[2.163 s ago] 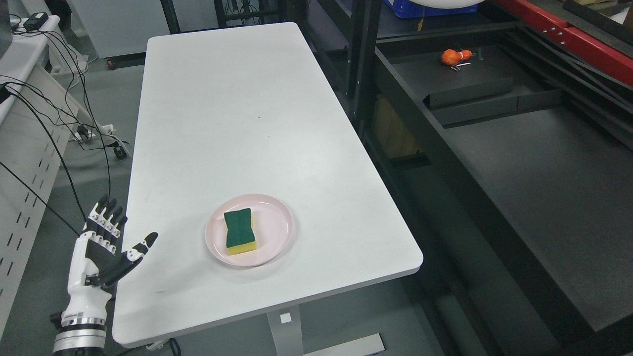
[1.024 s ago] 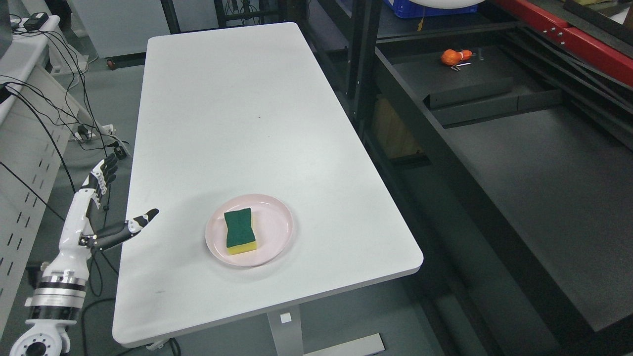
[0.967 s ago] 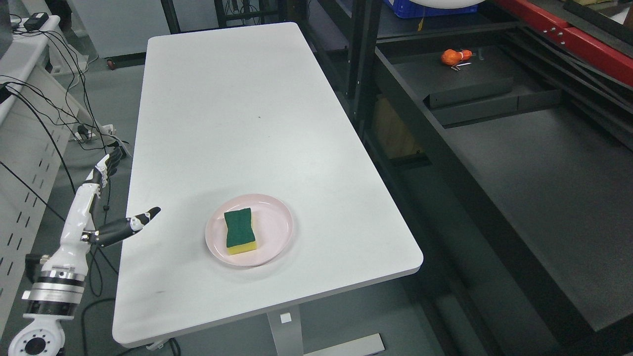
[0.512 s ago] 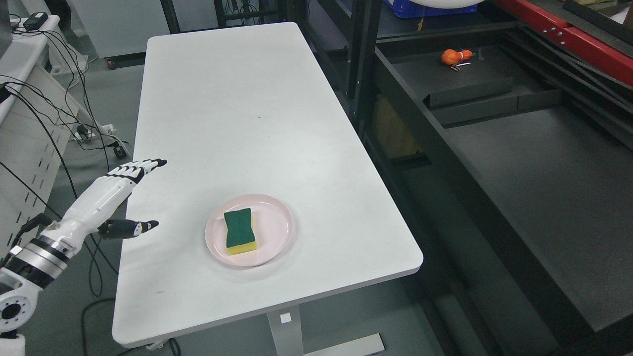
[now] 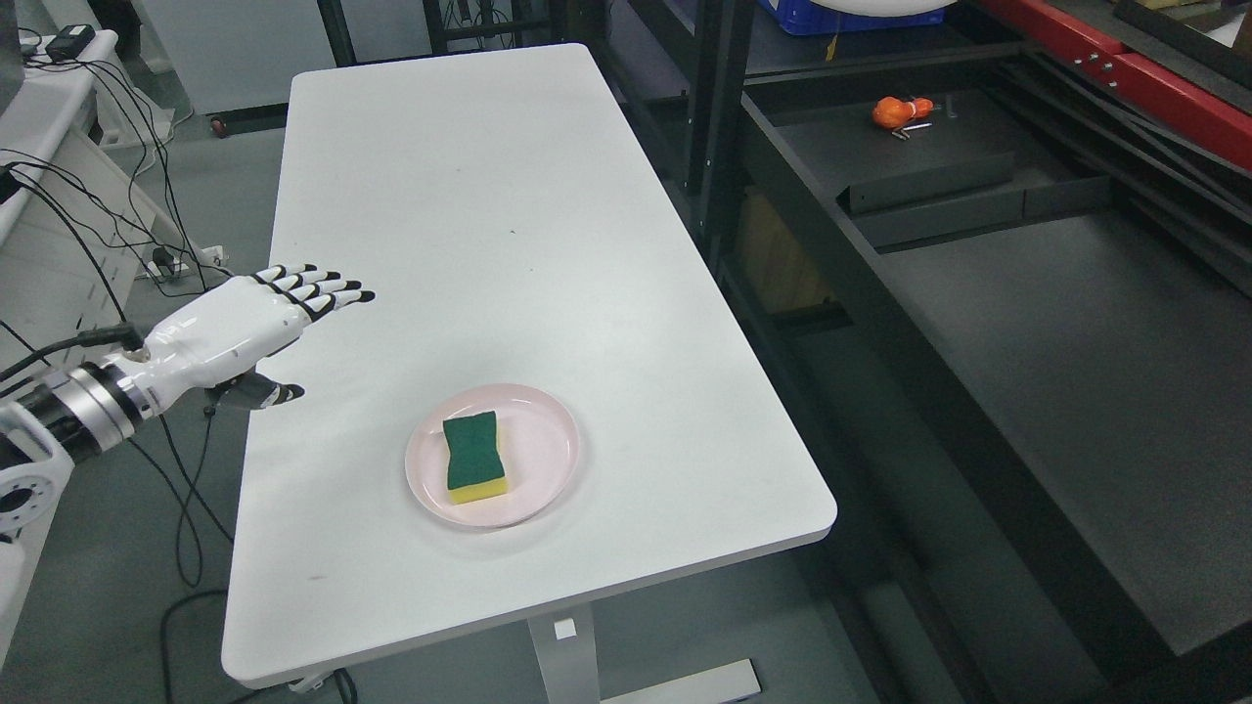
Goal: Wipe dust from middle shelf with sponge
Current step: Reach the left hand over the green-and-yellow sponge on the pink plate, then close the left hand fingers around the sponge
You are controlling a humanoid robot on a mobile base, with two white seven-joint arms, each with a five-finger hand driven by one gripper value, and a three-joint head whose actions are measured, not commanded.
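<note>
Fingers (image 5: 313,290) of the left hand (image 5: 230,328) are stretched out nearly straight and lie close side by side, holding nothing, with the thumb tucked below the palm; the hand hovers over the left edge of the white table (image 5: 469,196), its arm coming in from the picture's left. Nearer the front of the table, well apart from the hand, the sponge (image 5: 475,458) lies green side up on a pink plate (image 5: 548,460). Right of the table stands a dark shelf (image 5: 1076,323).
</note>
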